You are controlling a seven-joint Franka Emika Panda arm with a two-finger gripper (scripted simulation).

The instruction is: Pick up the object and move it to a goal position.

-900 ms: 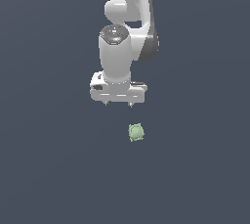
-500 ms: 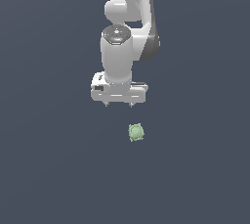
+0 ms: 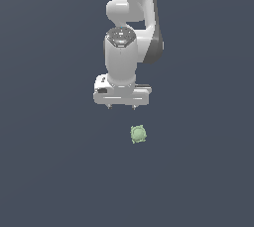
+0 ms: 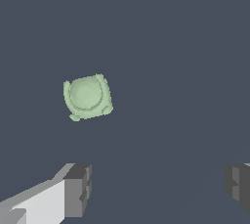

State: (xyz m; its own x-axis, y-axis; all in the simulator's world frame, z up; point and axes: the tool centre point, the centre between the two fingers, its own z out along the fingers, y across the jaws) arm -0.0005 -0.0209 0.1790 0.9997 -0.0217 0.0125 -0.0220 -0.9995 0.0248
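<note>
The object (image 3: 138,134) is a small pale green roundish lump with little knobs at its edge, lying alone on the dark grey floor. My white gripper (image 3: 121,107) hangs above the floor, a little to the exterior view's left of the object and clear of it. Its two short fingertips point down and stand wide apart with nothing between them. The wrist view shows the object (image 4: 87,97) lying off the line between the two grey fingers (image 4: 78,190), outside the gripper (image 4: 158,186) gap.
The dark grey floor (image 3: 49,171) stretches flat all around with no other objects on it. The white arm (image 3: 134,18) rises behind the gripper.
The arm has shifted slightly toward the exterior view's right, bringing the gripper a little closer to the object. The object has not moved.
</note>
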